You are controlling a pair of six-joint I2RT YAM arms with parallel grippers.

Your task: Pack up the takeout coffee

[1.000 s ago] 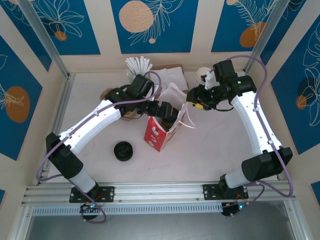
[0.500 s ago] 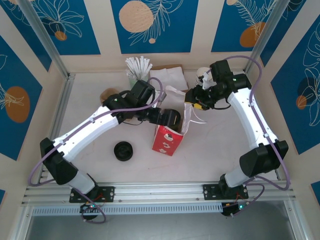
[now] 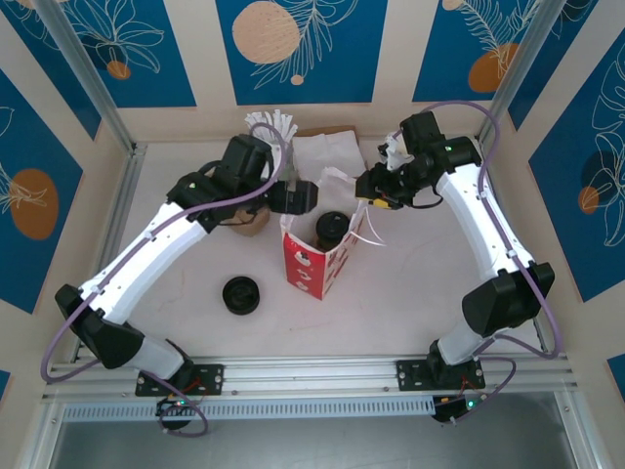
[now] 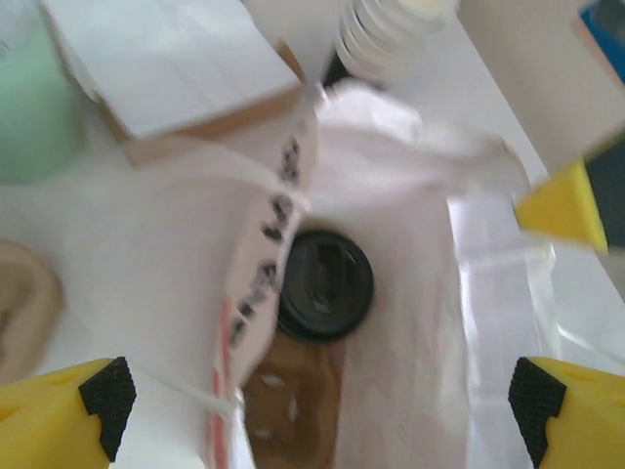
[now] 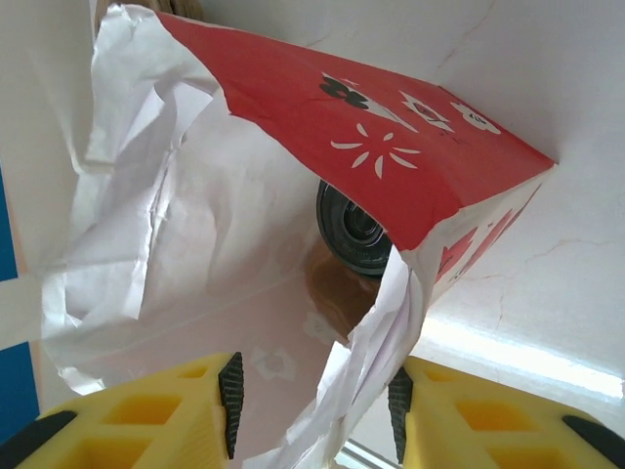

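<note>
the bag stands upright near the middle of the table with its mouth open. the cup is down inside it, upright, with its black lid facing up. seen from the left wrist, the lid sits close to the bag's printed wall, low in the bag.

the left gripper hangs above the bag's mouth. its jaws are spread wide with nothing held between them, and it's clear of the cup.

the right gripper is at the bag's far right rim, jaws partly apart. the crumpled white edge of the bag runs up between them and lies against one pad, with a plain gap to the other. it looks hooked there rather than pinched.

a black disc lies on the table left of the bag, well apart from it. behind the bag, by the back wall, there's a stack of white cups and some napkins.
</note>
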